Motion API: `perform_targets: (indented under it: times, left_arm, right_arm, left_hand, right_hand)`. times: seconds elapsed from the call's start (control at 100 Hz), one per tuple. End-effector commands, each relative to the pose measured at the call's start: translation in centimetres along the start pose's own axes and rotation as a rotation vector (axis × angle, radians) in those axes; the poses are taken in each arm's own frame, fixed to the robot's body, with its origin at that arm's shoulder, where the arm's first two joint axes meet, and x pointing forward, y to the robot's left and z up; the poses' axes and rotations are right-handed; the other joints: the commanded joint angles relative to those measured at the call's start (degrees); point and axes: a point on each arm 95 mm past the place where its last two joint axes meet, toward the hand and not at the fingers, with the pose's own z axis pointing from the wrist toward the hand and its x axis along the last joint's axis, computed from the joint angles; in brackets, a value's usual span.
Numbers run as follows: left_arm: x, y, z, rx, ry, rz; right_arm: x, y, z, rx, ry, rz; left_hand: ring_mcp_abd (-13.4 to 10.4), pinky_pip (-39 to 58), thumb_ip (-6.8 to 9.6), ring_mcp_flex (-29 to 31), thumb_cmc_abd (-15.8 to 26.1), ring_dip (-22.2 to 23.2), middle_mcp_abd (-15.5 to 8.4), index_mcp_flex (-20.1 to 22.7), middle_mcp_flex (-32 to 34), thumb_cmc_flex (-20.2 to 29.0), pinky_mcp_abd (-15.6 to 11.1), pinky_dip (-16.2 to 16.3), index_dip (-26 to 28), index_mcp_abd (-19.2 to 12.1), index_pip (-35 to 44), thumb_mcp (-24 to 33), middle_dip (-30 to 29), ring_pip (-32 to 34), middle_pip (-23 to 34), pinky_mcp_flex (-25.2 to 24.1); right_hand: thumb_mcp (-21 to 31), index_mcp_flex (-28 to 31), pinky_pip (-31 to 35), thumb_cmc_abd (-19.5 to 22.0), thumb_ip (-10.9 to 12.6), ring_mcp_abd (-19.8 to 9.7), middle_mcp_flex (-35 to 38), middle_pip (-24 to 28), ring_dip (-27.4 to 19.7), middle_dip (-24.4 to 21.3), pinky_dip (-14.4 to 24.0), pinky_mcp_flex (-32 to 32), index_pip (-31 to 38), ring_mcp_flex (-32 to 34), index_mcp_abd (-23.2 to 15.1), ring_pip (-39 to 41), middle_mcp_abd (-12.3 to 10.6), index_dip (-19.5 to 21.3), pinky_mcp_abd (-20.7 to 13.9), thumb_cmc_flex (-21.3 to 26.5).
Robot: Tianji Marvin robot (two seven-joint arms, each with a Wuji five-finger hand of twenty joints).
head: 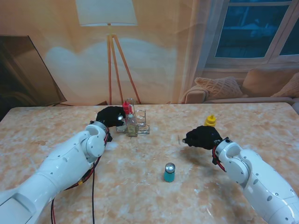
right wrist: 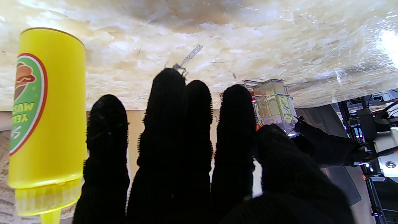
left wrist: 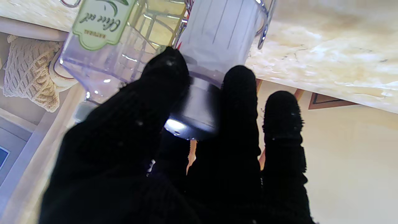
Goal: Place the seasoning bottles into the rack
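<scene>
Rack (head: 138, 127) sits on the marble table (head: 140, 196), far side, left of centre. It's a silver metal wire frame with several slots. In it: a red-capped bottle (head: 125, 108) at the left end and a clear olive oil bottle (left wrist: 102, 46) with a green label. My left wrist view also shows a white-bodied shaker (left wrist: 217, 40) with a silver cap, its body inside the rack's wire loop, right beside the oil bottle.

Still out on the table: a small teal bottle (head: 169, 172) with a silver cap, upright, near me and about mid-table, well apart from the rack; and a yellow mustard bottle (head: 210, 121) upright just behind my right hand.

My left hand (head: 110, 115) is at the rack's left end. Thumb and fingers (left wrist: 239, 102) are wrapped around the shaker's silver cap, so I'm gripping it by the top.

My right hand (head: 202, 137) holds nothing. Its fingers (right wrist: 168, 118) are extended and close together, thumb off to the side, palm down over the table. The mustard bottle is just beside the outermost finger; can't tell if they touch
</scene>
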Motion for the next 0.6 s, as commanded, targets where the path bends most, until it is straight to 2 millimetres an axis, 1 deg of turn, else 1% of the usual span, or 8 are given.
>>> perform_targets:
  times: [0.0, 0.06, 0.21, 0.34, 0.37, 0.44, 0.5, 0.59]
  left_arm:
    - [0.33, 0.16, 0.19, -0.012, 0.0, -0.003]
    - [0.32, 0.2, 0.2, -0.009, -0.001, -0.001]
    - [0.3, 0.14, 0.2, -0.007, -0.003, 0.0]
    - [0.29, 0.24, 0.22, -0.009, -0.004, 0.0]
    - [0.29, 0.27, 0.22, -0.01, -0.004, -0.002]
    - [0.27, 0.32, 0.21, -0.012, -0.003, -0.001]
    - [0.24, 0.3, 0.19, -0.013, -0.003, -0.003]
    - [0.18, 0.25, 0.15, -0.011, -0.002, -0.003]
  right_arm:
    - [0.29, -0.62, -0.09, 0.023, 0.002, 0.004]
    - [0.29, -0.61, -0.09, 0.022, 0.002, 0.005]
    - [0.29, -0.62, -0.1, 0.021, 0.002, 0.005]
    - [0.29, -0.62, -0.14, 0.021, 0.002, 0.004]
    - [0.28, -0.61, -0.15, 0.02, 0.002, 0.003]
    - [0.27, -0.61, -0.15, 0.02, 0.001, 0.003]
    - [0.26, -0.61, -0.14, 0.02, 0.001, 0.003]
    - [0.27, -0.62, -0.14, 0.021, 0.001, 0.003]
  left_hand:
    - [-1.4, -0.7, 1.22, -1.3, 2.2, 0.1, -2.7, 1.4, 1.4, 2.7, -1.1, -0.5, 0.1, -2.0, 4.4, 4.4, 0.0, -2.1, 6.3, -1.1]
    - [-1.2, -1.3, 0.63, -2.2, 1.5, 0.4, -2.3, 0.9, -1.6, 1.1, -1.1, -0.6, 0.5, -1.4, 2.8, 5.1, -3.1, -3.0, 10.0, -2.0]
    - [-0.8, -2.2, 0.21, -4.1, 1.0, 0.0, -1.8, -0.1, -5.4, -0.4, -1.1, -0.9, 0.8, -0.4, 0.4, 5.1, -5.7, -4.2, 12.5, -3.5]
    - [-0.2, -3.0, -0.5, -5.7, -0.2, -2.1, -1.3, 0.1, -8.8, -4.7, -0.8, -1.5, 2.2, 1.1, -4.2, 9.7, -11.1, -5.5, 15.0, -4.6]
    - [-0.1, -3.3, -0.69, -6.4, -0.7, -4.5, -1.3, 0.2, -9.5, -6.7, -0.6, -1.7, 2.7, 1.6, -6.2, 12.1, -13.3, -6.0, 15.2, -4.8]
    - [0.2, -4.0, 0.63, -7.1, -1.0, -6.4, -1.3, 0.4, -10.2, -10.7, -0.6, -2.3, 3.0, 2.5, -9.1, 16.0, -14.6, -6.7, 14.4, -5.2]
    - [0.7, -4.8, 4.17, -8.2, -0.9, -7.2, -1.0, 0.3, -11.0, -14.8, -0.4, -2.7, 3.8, 3.4, -11.7, 19.5, -15.1, -7.4, 13.8, -5.9]
    - [1.2, -5.3, 4.55, -9.1, -1.4, -7.6, -0.8, 0.0, -11.8, -16.2, -0.2, -3.0, 3.9, 3.8, -12.8, 20.0, -15.3, -8.0, 13.3, -6.8]
  right_hand:
    - [1.3, 0.9, 0.1, -0.5, -1.8, -1.4, 0.5, 0.4, -0.3, 0.2, 0.8, -0.2, 0.5, 0.8, -1.1, 0.3, -0.1, -0.3, 0.2, -0.2]
    - [1.3, 1.0, 0.1, -0.5, -1.7, -1.3, 0.6, 0.4, -0.3, 0.2, 0.8, -0.2, 0.5, 0.9, -1.0, 0.3, -0.1, -0.3, 0.2, -0.2]
    - [1.4, 1.1, 0.1, -0.6, -1.8, -1.3, 0.6, 0.4, -0.3, 0.1, 0.8, -0.2, 0.5, 0.9, -1.0, 0.3, 0.0, -0.4, 0.2, -0.2]
    - [1.4, 1.1, 0.1, -0.6, -1.7, -1.3, 0.6, 0.4, -0.3, 0.1, 0.8, -0.2, 0.5, 0.9, -1.1, 0.3, 0.0, -0.4, 0.2, -0.2]
    - [1.5, 1.1, 0.1, -0.6, -1.7, -1.3, 0.7, 0.4, -0.3, 0.1, 0.8, -0.2, 0.5, 0.9, -1.0, 0.3, 0.0, -0.4, 0.2, -0.2]
    - [1.5, 1.2, 0.1, -0.8, -1.8, -1.3, 0.7, 0.4, -0.3, 0.1, 0.8, -0.2, 0.4, 1.0, -0.9, 0.3, 0.1, -0.5, 0.3, -0.2]
    - [1.6, 1.3, 0.1, -0.9, -1.8, -1.2, 0.8, 0.4, -0.3, 0.1, 0.8, -0.2, 0.4, 1.0, -0.8, 0.3, 0.1, -0.6, 0.2, -0.2]
    - [1.7, 1.4, 0.1, -0.9, -1.8, -1.3, 0.8, 0.3, -0.3, 0.1, 0.8, -0.2, 0.4, 1.0, -0.7, 0.3, 0.0, -0.6, 0.2, -0.3]
